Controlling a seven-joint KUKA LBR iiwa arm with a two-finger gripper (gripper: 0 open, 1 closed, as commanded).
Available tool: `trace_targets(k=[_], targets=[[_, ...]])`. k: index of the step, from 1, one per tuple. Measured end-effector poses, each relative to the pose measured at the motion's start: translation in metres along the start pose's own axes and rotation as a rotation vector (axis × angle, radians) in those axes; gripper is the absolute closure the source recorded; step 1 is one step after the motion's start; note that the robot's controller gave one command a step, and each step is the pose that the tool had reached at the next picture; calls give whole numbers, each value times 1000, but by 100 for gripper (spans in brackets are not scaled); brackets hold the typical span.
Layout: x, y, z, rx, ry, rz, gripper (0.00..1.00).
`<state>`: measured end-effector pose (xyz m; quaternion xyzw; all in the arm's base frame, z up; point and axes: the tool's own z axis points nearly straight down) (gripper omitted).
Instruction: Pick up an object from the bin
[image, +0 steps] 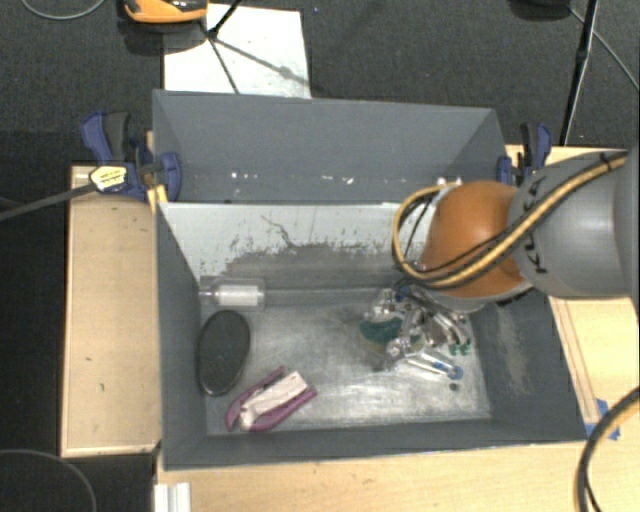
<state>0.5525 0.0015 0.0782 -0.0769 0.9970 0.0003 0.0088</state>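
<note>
My gripper (408, 338) is low in the right half of the bin, just under the orange wrist cover. A small dark teal thing (377, 331) lies against its left side; whether it is gripped I cannot see. Just below and right of the gripper a thin white and blue pen-like thing (438, 368) lies on the floor, with a small green bit (462, 349) beside it.
In the left half lie a black oval pad (222, 351), a clear tube (232, 295) against the back wall, and a purple and white bundle (268, 399) near the front wall. The arm covers the bin's right back corner.
</note>
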Motion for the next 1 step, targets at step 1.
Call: trace_targets(k=[1], targets=[[-13,-13,-125,1,6,-20,100]])
